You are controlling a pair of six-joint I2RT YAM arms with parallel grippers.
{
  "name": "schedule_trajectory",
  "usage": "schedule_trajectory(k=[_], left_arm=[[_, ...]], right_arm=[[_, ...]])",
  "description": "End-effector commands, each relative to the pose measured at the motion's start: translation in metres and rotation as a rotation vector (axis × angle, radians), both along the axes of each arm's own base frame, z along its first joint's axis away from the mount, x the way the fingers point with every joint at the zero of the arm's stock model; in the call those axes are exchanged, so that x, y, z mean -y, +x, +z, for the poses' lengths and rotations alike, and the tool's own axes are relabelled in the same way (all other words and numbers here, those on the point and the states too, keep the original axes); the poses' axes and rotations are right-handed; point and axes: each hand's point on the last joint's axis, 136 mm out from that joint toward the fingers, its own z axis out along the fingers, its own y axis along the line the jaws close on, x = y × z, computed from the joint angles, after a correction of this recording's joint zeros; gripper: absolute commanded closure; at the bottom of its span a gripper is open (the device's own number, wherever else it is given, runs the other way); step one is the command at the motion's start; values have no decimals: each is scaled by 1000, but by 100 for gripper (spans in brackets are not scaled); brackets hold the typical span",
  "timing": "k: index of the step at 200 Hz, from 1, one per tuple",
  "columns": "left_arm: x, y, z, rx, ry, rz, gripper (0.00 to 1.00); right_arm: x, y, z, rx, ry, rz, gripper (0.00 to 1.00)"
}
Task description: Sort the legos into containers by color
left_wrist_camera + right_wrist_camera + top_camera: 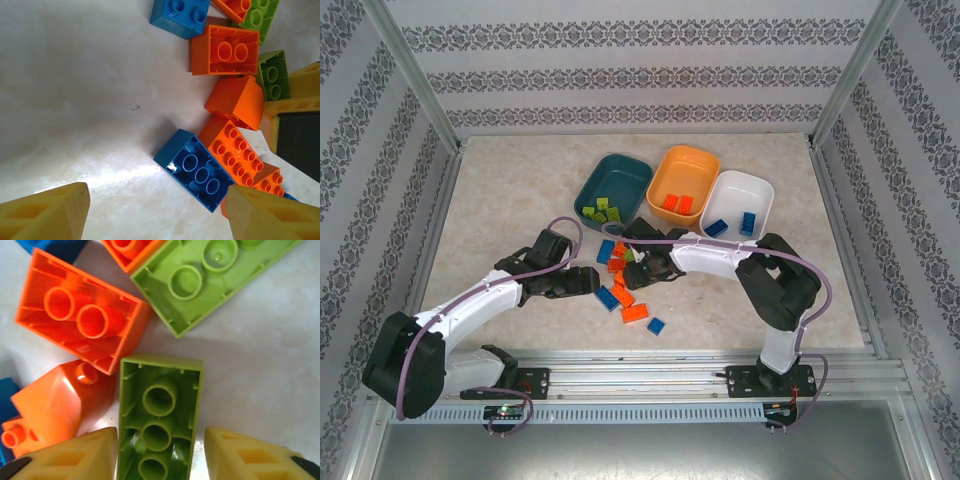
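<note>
A loose pile of orange, blue and green legos (625, 285) lies mid-table, in front of the three containers. My right gripper (160, 455) is down in the pile, straddling an upturned lime green brick (159, 405). Its left finger (75, 457) is against the brick and its right finger (245, 452) stands a little off it. My left gripper (160, 210) is open just above the table at the pile's left edge. An upturned blue brick (197, 170) lies by its right finger (265, 215), and nothing is held.
The dark teal tray (636, 170) holds green bricks, the orange tray (685, 153) orange ones and the white tray (760, 190) blue ones. Orange bricks (82, 315) crowd the green one's left side. Bare table lies left of the pile.
</note>
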Motion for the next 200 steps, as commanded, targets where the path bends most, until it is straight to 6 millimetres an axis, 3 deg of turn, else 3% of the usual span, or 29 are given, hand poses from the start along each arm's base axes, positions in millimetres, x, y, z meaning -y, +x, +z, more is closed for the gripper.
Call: schedule_trajectory(k=[1,42,107,147,170,182,200], left_arm=[[-10,-6,-2,-7,36,-9,27],[-16,-8,2,0,93,-35,28],[-9,-6,4,15,57,-57,28],[-7,-12,5,13,78,-110,25],[-6,-17,3,8,85,-122,25],[-8,-19,1,-1,90,-110,24],[-10,-22,-2,-9,81,-84,24]], right_arm=[[5,3,-4,22,-62,10,58],[14,8,11,57,-57,-12,68],[-4,41,88,130,180,-66,73],[-25,97,119,138,328,-109,73],[-36,138,121,130,383,-147,73],[-40,159,119,131,399,-170,65],[-45,183,118,133,420,-178,61]])
